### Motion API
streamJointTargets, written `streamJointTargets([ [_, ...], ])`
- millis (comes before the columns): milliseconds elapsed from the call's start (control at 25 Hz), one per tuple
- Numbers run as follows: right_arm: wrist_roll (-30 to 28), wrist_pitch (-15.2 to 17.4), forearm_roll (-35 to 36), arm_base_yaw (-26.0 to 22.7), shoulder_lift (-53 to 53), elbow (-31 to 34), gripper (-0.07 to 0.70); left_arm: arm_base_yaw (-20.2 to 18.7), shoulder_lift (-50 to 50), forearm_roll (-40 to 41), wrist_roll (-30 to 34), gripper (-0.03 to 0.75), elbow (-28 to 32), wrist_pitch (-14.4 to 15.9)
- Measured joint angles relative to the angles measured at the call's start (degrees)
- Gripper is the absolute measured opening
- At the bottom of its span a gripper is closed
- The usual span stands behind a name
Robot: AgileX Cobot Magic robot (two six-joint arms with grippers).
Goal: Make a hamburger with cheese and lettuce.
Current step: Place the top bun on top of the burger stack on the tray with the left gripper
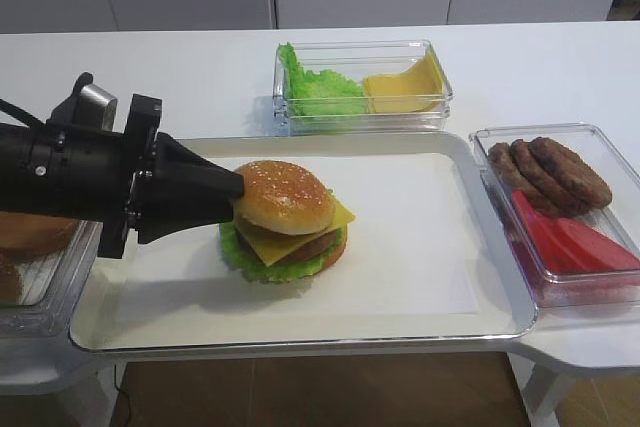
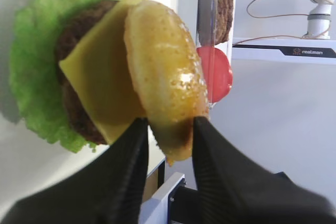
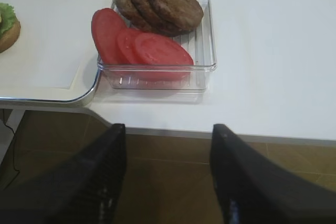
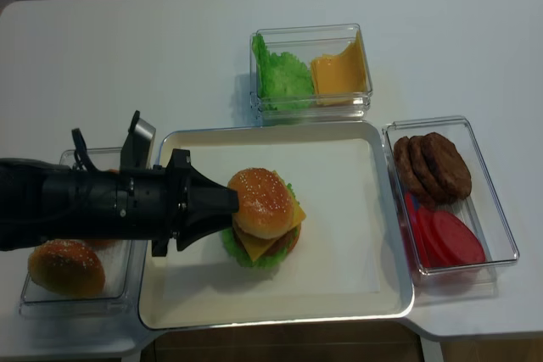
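The white table [image 1: 150, 67] carries everything. On it lies a large white tray [image 1: 420, 247], and at the tray's middle-left stands the hamburger [image 1: 287, 222].

The left arm reaches in low from the left side, and the left gripper [image 2: 170, 129] has its jaws closed on the near edge of the sesame bun top [image 1: 283, 195], which sits tilted over the stack, its far side resting toward the cheese [image 1: 300, 245]. In the left wrist view the two dark fingers [image 2: 131, 156] pinch the bun's rim between them.

Beside the tray on the right stands a clear container [image 1: 590, 277] with brown patties [image 1: 550, 172] at the back and red tomato slices [image 1: 565, 245] at the front. Behind the tray another clear container [image 1: 440, 107] holds pale green leaves [image 1: 315, 87] on its left and yellow slices [image 1: 405, 87] on its right. At the left edge a third container [image 4: 42, 303] holds a whole sesame bun [image 4: 66, 267].

The right gripper [image 3: 168, 177] hangs off the table's front edge, near the patty container, its jaws spread apart with nothing between them.

Within the hamburger, the cheese lies flat on the brown patty [image 1: 310, 247], one corner jutting right; the lettuce [image 1: 255, 257] frills out beneath, wider than the patty.
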Motion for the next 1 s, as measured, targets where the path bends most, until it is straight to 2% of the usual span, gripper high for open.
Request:
streamJointTargets([
  [480, 0.00, 0.00, 0.00, 0.00, 0.00, 0.00, 0.405, -0.10, 0.00, 0.95, -0.86, 0.217, 0.00, -1.30],
  [760, 0.00, 0.00, 0.00, 0.00, 0.00, 0.00, 0.405, -2.66, 0.00, 0.99, -1.56, 0.217, 0.00, -4.04],
  [1000, 0.00, 0.00, 0.00, 0.00, 0.00, 0.00, 0.405, -2.79, 0.00, 0.99, -1.68, 0.217, 0.08, -5.01],
])
